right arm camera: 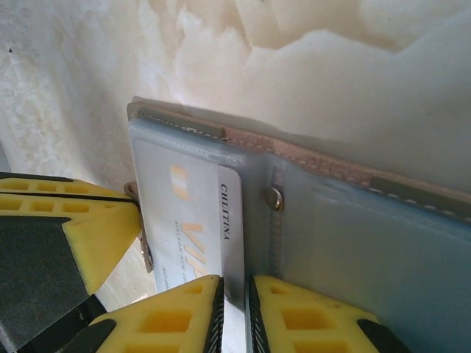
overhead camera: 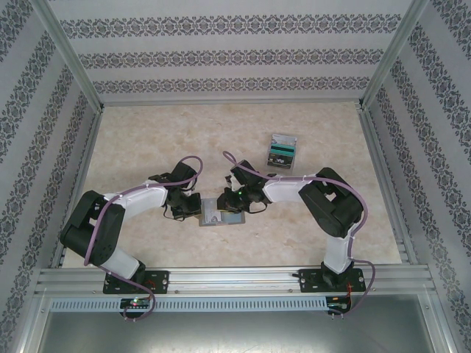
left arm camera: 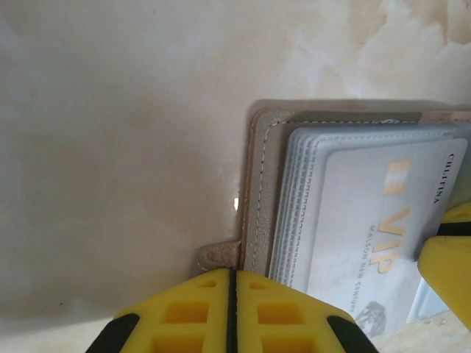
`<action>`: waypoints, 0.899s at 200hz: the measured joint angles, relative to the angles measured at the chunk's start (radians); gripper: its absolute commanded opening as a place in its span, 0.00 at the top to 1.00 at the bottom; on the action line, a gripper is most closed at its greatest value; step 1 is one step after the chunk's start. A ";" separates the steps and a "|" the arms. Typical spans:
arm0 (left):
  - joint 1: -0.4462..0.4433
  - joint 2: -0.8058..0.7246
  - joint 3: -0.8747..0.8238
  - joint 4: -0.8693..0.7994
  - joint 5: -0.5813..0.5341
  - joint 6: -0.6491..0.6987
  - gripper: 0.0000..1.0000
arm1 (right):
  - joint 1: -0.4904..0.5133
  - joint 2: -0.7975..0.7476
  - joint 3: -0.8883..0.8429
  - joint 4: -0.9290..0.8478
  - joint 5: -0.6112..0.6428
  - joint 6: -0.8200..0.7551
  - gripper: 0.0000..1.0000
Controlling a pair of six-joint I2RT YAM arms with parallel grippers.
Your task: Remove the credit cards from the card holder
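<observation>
The card holder point(overhead camera: 221, 213) lies open on the table between the two arms, grey-brown outside point(left arm camera: 261, 191) and pale blue-grey inside point(right arm camera: 368, 243). A silver VIP credit card point(left arm camera: 368, 220) sits in its left half, and the card's lettered edge point(right arm camera: 229, 213) pokes out of the sleeve toward the fold. My left gripper point(left arm camera: 234, 273) is shut, its tips on the holder's outer edge beside the small side tab point(left arm camera: 219, 254). My right gripper point(right arm camera: 235, 283) stands over the card's free edge, its jaws a narrow slit apart with a strip of the card showing between them.
A clear plastic case point(overhead camera: 282, 151) with green-and-black contents lies at the back right of the marble-patterned table point(overhead camera: 147, 147). Patterned walls close in the sides and back. A metal rail point(overhead camera: 235, 279) runs along the near edge.
</observation>
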 measured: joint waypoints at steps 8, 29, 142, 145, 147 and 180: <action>0.000 0.000 0.000 0.000 0.000 0.000 0.99 | 0.000 0.001 0.000 0.002 0.000 0.001 0.90; 0.000 0.000 0.000 0.000 0.000 0.000 1.00 | 0.000 0.002 0.000 0.005 0.000 0.003 1.00; 0.000 0.000 0.000 0.000 0.000 0.000 1.00 | -0.029 -0.059 -0.087 0.034 0.023 0.019 1.00; 0.000 0.000 0.000 0.000 0.000 0.000 1.00 | -0.029 -0.061 -0.089 0.033 0.024 0.018 1.00; 0.000 0.000 0.000 0.000 0.000 0.000 1.00 | -0.030 -0.062 -0.090 0.032 0.025 0.019 1.00; 0.000 0.000 0.000 -0.001 0.000 0.000 1.00 | -0.042 -0.072 -0.098 0.028 0.027 0.018 0.87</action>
